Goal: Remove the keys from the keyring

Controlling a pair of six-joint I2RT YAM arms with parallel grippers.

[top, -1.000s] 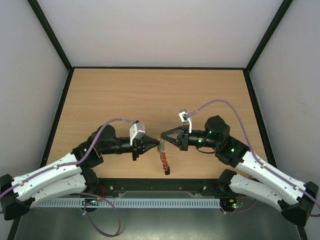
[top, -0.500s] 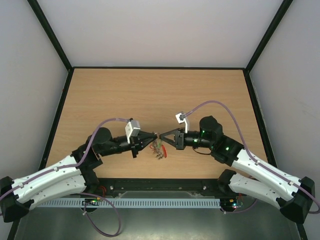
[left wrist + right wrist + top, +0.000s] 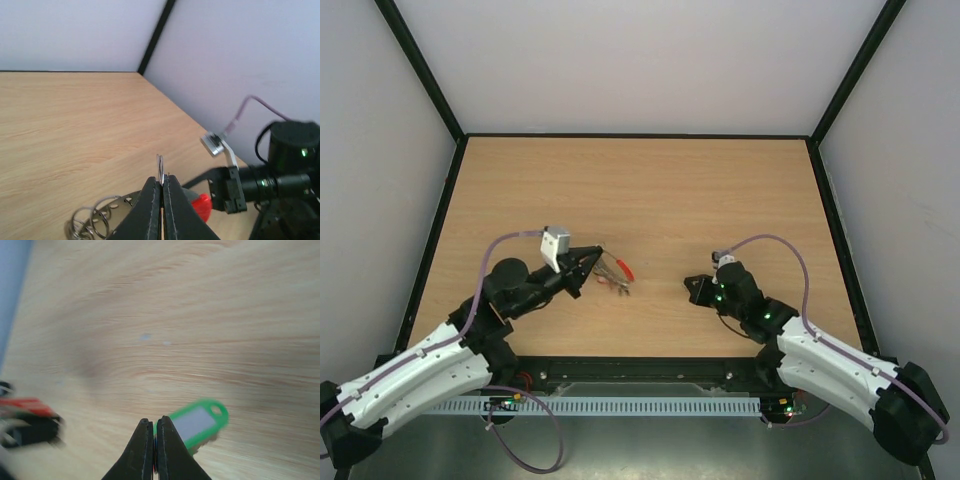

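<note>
My left gripper (image 3: 592,262) is shut on the keyring, a thin silvery wire ring (image 3: 160,169) that stands up between its closed fingertips in the left wrist view (image 3: 161,181). The keys (image 3: 614,279) hang from it well above the table, with small rings (image 3: 86,224) and a red tag (image 3: 625,270) among them; the red tag also shows in the left wrist view (image 3: 202,207). My right gripper (image 3: 694,288) is low over the table, apart from the cluster. Its jaws (image 3: 154,424) are shut on a green key tag (image 3: 197,421) with a white label, at the end away from its hole.
The wooden table (image 3: 650,190) is ringed by a black rim and pale walls. The right arm (image 3: 280,175) shows at the right of the left wrist view. A blurred red and black shape (image 3: 25,415) sits at the left edge of the right wrist view.
The grippers, tip to tip before, have drawn apart. The left one moved left with the ring and keys. The right one moved right and down, with the green tag in it.
</note>
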